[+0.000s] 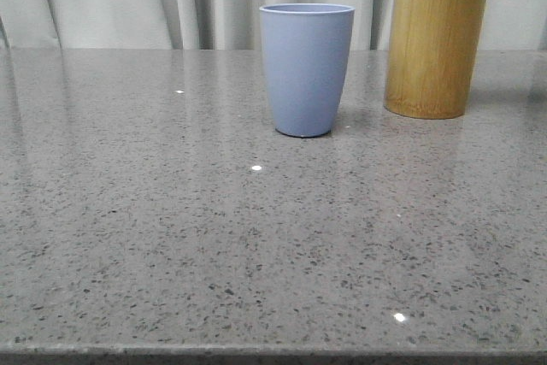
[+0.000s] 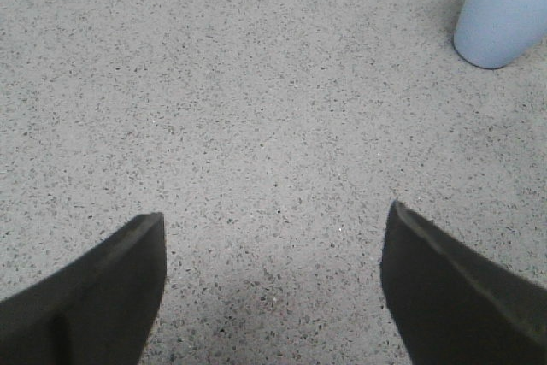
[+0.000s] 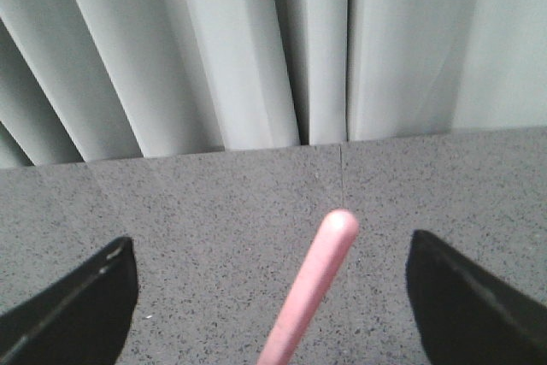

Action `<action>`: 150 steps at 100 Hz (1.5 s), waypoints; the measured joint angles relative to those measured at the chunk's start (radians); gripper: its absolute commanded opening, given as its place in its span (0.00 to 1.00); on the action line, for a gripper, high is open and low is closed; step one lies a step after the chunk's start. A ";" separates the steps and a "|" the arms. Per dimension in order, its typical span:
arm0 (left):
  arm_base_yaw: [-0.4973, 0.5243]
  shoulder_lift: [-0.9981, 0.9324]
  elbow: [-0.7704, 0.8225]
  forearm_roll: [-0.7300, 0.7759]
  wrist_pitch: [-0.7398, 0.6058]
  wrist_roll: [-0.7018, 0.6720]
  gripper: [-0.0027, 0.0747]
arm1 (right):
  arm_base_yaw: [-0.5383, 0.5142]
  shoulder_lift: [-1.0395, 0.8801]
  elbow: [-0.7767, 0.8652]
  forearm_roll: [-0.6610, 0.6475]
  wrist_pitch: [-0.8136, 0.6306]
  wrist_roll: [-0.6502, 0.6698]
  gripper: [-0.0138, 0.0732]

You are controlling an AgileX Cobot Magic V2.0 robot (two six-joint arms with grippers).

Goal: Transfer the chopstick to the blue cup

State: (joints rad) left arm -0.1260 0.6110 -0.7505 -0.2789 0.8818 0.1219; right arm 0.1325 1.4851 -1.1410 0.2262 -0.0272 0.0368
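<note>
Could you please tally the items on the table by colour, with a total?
Blue: 1, the blue cup
Tan: 1, the bamboo cup
Pink: 1, the chopstick, standing in the bamboo cup
Total: 3

Pink chopstick (image 3: 312, 292) tip sits btwn spread fingers of right gripper (image 3: 269, 297), untouched, w/ grey table (image 3: 214, 203) & curtain (image 3: 256, 49) beyond.
</note>
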 measured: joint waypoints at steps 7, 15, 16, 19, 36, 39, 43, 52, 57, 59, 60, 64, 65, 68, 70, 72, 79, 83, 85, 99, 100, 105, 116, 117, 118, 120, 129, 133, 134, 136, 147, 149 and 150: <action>0.000 0.000 0.000 0.000 0.000 0.000 0.70 | 0.000 0.020 -0.002 0.001 -0.007 0.000 0.89; 0.000 0.000 0.000 0.000 0.000 0.000 0.70 | 0.000 0.033 -0.002 0.002 -0.017 0.000 0.89; 0.000 0.000 0.000 0.000 0.000 0.000 0.70 | 0.000 0.033 -0.002 0.002 -0.022 0.000 0.89; 0.000 0.000 0.000 0.000 0.000 0.000 0.70 | 0.000 0.038 -0.002 0.002 -0.028 0.000 0.89; 0.000 0.000 0.000 0.000 0.000 0.000 0.70 | 0.000 0.043 -0.005 0.003 -0.048 0.000 0.89; 0.000 0.000 0.000 0.000 0.000 0.000 0.70 | 0.000 0.043 -0.005 0.003 -0.050 0.000 0.89; 0.000 0.000 0.000 0.000 0.000 0.000 0.70 | 0.000 0.043 -0.005 0.003 -0.050 0.000 0.89; 0.000 0.000 0.000 0.000 0.000 0.000 0.70 | 0.000 0.043 -0.005 0.005 -0.042 0.005 0.89; 0.000 0.000 0.000 0.000 0.000 0.000 0.70 | 0.000 0.043 -0.005 0.005 -0.033 0.005 0.89; 0.000 0.000 0.000 0.000 0.000 0.000 0.70 | 0.000 0.043 -0.005 0.005 -0.028 0.007 0.89; 0.000 0.000 0.000 0.000 0.000 0.000 0.70 | 0.000 0.043 -0.005 0.005 -0.026 0.007 0.89; 0.000 0.000 0.000 0.000 0.000 0.000 0.70 | 0.000 0.043 -0.005 0.005 -0.019 0.007 0.89; 0.000 0.000 0.000 0.000 0.000 0.000 0.70 | 0.000 0.043 -0.005 0.005 -0.019 0.007 0.89; 0.000 0.000 0.000 0.000 0.000 0.000 0.70 | 0.000 0.043 -0.005 0.005 -0.013 0.008 0.89; 0.000 0.000 0.000 0.000 0.000 0.000 0.70 | 0.000 0.043 -0.005 0.005 -0.013 0.008 0.88; 0.000 0.000 0.000 0.000 0.000 0.000 0.70 | 0.000 0.043 -0.005 0.005 -0.010 0.008 0.88; 0.000 0.000 0.000 0.000 0.000 0.000 0.70 | 0.000 0.043 -0.005 0.005 -0.006 0.010 0.82; 0.000 0.000 0.000 0.000 0.000 0.000 0.70 | 0.000 0.043 -0.005 0.005 -0.004 0.010 0.76; 0.000 0.000 0.000 0.000 0.000 0.000 0.70 | 0.000 0.043 -0.005 0.005 -0.004 0.010 0.72; 0.000 0.000 0.000 0.000 0.000 0.000 0.70 | 0.000 0.043 -0.005 0.005 -0.004 0.010 0.49; 0.000 0.000 0.000 0.000 0.000 0.000 0.70 | 0.000 0.043 -0.005 0.005 -0.002 0.010 0.48; 0.000 0.000 0.000 0.000 0.000 0.000 0.70 | 0.000 0.043 -0.005 0.005 -0.002 0.010 0.40; 0.000 0.000 0.000 0.000 0.000 0.000 0.70 | 0.000 0.043 -0.005 0.005 -0.002 0.010 0.29; 0.000 0.000 0.000 0.000 0.000 0.000 0.70 | 0.000 0.043 -0.005 0.005 -0.002 0.010 0.28; 0.000 0.000 0.000 0.000 0.000 0.000 0.70 | 0.000 0.043 -0.005 0.005 -0.002 0.010 0.27; 0.000 0.000 0.000 0.000 0.000 0.000 0.70 | 0.000 0.043 -0.005 0.005 -0.002 0.010 0.25; 0.000 0.000 0.000 0.000 0.000 0.000 0.70 | 0.000 0.043 -0.005 0.010 -0.004 0.015 0.18; 0.000 0.000 0.000 0.000 0.000 0.000 0.70 | 0.000 0.043 -0.005 0.012 -0.006 0.017 0.15; 0.000 0.000 0.000 0.000 0.000 0.000 0.70 | 0.000 0.043 -0.005 0.014 -0.008 0.018 0.14; 0.000 0.000 0.000 0.000 0.000 0.000 0.70 | 0.000 0.043 -0.005 0.014 -0.008 0.018 0.13; 0.000 0.000 0.000 0.000 0.000 0.000 0.70 | 0.000 0.043 -0.005 0.014 -0.009 0.018 0.08; 0.000 0.000 0.000 0.000 0.000 0.000 0.70 | 0.000 0.043 -0.005 0.014 -0.009 0.018 0.08; 0.000 0.000 0.000 0.000 0.000 0.000 0.70 | 0.000 0.043 -0.005 0.014 -0.009 0.018 0.08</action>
State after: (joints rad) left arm -0.1260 0.6110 -0.7505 -0.2789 0.8818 0.1219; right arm 0.1325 1.5280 -1.1459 0.2404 -0.0359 0.0543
